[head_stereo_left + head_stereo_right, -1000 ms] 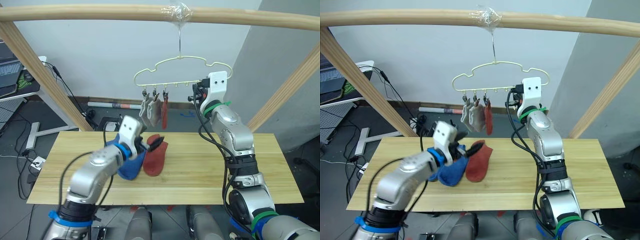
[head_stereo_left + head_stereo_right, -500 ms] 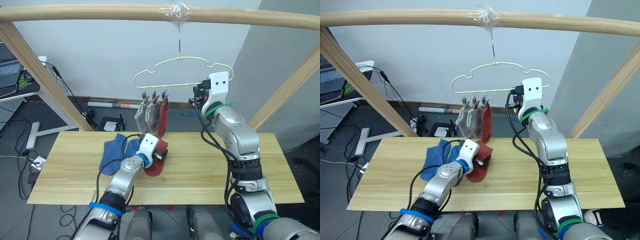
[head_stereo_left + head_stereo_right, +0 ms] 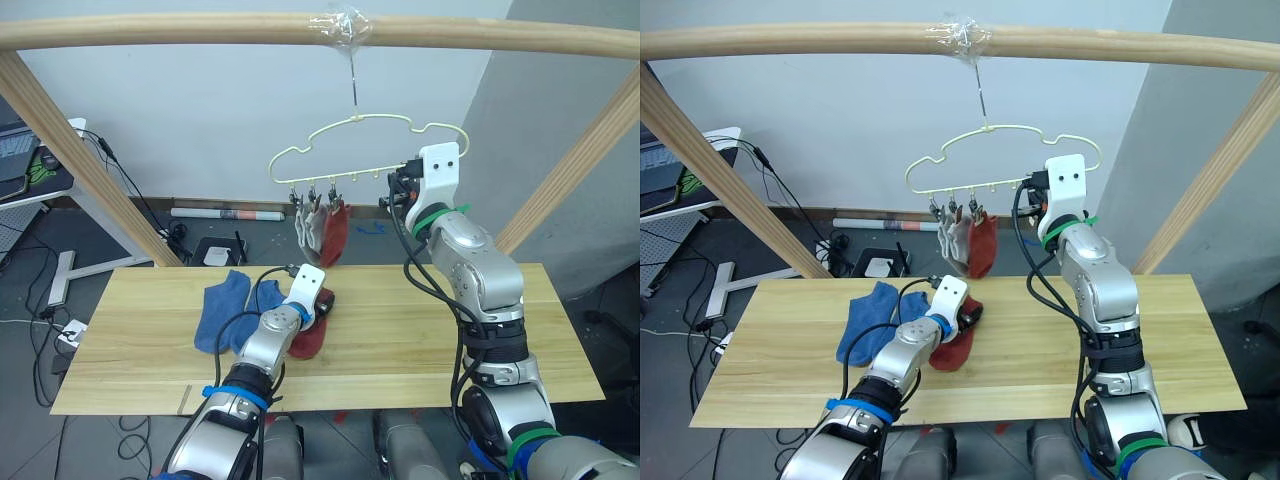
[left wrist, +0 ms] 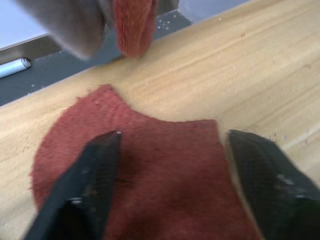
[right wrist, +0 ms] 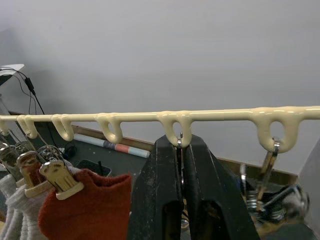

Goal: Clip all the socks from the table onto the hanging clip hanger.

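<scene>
The pale clip hanger (image 3: 362,122) hangs from the top pole, with two grey socks (image 3: 309,226) and a red sock (image 3: 334,233) clipped to it. On the table (image 3: 420,340) lie two blue socks (image 3: 228,310) and a red sock (image 3: 310,336). My left gripper (image 4: 173,135) is open low over that red sock (image 4: 135,175), one finger (image 4: 95,175) above the cloth and the other just past its edge. My right gripper (image 5: 181,150) is raised at the hanger bar (image 5: 140,116) and shut on a metal clip (image 5: 180,172) under one loop. Another clip (image 5: 267,160) hangs free beside it.
A thick wooden frame surrounds the table: a top pole (image 3: 200,28), a slanted post at the left (image 3: 80,150) and one at the right (image 3: 580,160). The right half of the table is bare wood. Cables and equipment lie on the floor behind.
My left arm has dropped from over the blue socks and its gripper now sits at the red sock. The hanging socks have swung to the right. The right gripper stays at the hanger.
</scene>
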You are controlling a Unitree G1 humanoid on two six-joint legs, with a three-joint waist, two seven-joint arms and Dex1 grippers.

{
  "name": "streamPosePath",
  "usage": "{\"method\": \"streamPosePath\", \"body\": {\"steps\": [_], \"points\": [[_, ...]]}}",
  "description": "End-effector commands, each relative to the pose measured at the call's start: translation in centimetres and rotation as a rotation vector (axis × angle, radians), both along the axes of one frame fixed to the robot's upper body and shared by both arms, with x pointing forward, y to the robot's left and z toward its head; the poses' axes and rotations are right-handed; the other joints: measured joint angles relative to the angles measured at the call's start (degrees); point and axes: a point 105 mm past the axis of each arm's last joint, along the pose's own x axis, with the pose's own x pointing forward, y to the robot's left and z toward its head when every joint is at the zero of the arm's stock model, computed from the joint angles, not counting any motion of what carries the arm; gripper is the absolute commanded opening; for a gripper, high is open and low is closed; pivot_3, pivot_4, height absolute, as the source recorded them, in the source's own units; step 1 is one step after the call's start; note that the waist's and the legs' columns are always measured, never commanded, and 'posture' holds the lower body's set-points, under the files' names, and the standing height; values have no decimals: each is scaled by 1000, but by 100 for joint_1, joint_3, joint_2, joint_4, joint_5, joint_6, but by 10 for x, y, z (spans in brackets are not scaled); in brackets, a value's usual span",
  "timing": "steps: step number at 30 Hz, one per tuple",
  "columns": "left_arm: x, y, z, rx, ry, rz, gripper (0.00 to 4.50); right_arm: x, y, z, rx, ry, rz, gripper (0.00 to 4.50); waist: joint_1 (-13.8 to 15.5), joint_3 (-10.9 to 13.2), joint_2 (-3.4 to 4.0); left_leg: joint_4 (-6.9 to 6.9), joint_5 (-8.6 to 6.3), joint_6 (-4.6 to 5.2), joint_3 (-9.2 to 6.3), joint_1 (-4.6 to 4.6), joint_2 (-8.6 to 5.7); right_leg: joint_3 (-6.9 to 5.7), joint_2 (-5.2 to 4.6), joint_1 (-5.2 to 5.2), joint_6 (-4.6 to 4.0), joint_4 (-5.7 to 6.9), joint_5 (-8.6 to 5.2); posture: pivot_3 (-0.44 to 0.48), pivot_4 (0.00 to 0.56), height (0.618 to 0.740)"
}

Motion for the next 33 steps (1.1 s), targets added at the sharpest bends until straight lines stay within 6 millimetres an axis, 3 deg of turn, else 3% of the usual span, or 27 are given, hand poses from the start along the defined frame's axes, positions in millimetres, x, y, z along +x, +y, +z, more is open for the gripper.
{"method": "streamPosePath", "body": {"steps": [1, 5, 9, 12, 14, 16, 18, 21, 23, 27, 33], "points": [[-24, 2, -23, 22, 79, -39, 2112, -2, -10, 10, 14, -32, -18, 0, -5, -1, 2, 0, 0, 0, 0, 0, 0, 0, 0, 0, 0, 0, 0, -33, 221, 740], [-38, -7, -19, -24, 83, -113, 1026, 1, -14, 10, 39, -11, -17, 0, -2, -2, 3, -3, 0, 0, 1, -1, 0, 1, 0, -1, -2, -2, -1, -24, 219, 740], [-47, -22, 7, -153, 18, -209, 63, 1, -20, 7, 87, 61, 3, 0, 10, -2, 4, -1, 0, 0, 1, -2, 0, 1, -1, -1, -11, -2, -7, -19, 216, 740], [-56, -29, 24, -252, 3, -271, 63, 1, -26, -5, 184, 205, 26, 0, 22, -2, 4, -1, 0, 0, 1, -8, 0, 1, -1, -4, -23, -3, -13, -8, 206, 740], [-58, -36, 50, -331, -79, -329, 63, -1, -28, -12, 272, 305, 31, 0, 35, -2, 4, -1, 0, 0, -3, -9, 0, -1, -1, -3, -32, -3, -17, -8, 206, 740], [-60, -44, 77, -338, -195, -397, 63, -2, -34, -14, 331, 372, 20, 0, 67, -2, 5, -1, 0, 0, -4, -9, 1, -2, -1, -3, -37, -2, -19, -4, 203, 740], [-63, -48, 87, -343, -227, -440, 63, -3, -37, -14, 348, 401, 13, 0, 113, -5, 6, 0, 0, 0, -3, -10, 0, -2, -2, -2, -38, -4, -19, -4, 203, 740], [-65, -67, 122, -308, -407, -558, 63, -6, -39, -16, 408, 489, 42, 0, 141, -7, 7, 1, 0, 0, -2, -10, 0, -2, -2, -1, -37, -10, -21, -1, 199, 740], [-65, -75, 135, -289, -485, -591, 63, -8, -39, -17, 436, 529, 49, 0, 149, -7, 7, 1, 0, 1, -3, -16, 0, -4, -3, -3, -38, -10, -20, -1, 199, 740], [-62, -89, 147, -207, -625, -613, 63, -9, -37, -17, 495, 571, 37, 0, 146, -9, 10, -1, -1, 1, -3, -18, -1, -4, -2, -4, -39, -13, -20, -4, 197, 740], [-49, -88, 156, -203, -709, -545, 63, -12, -36, -17, 512, 594, 34, 0, 143, -10, 11, -1, -1, 2, -5, -19, -1, -6, -2, -4, -37, -13, -21, -19, 196, 740]]}}
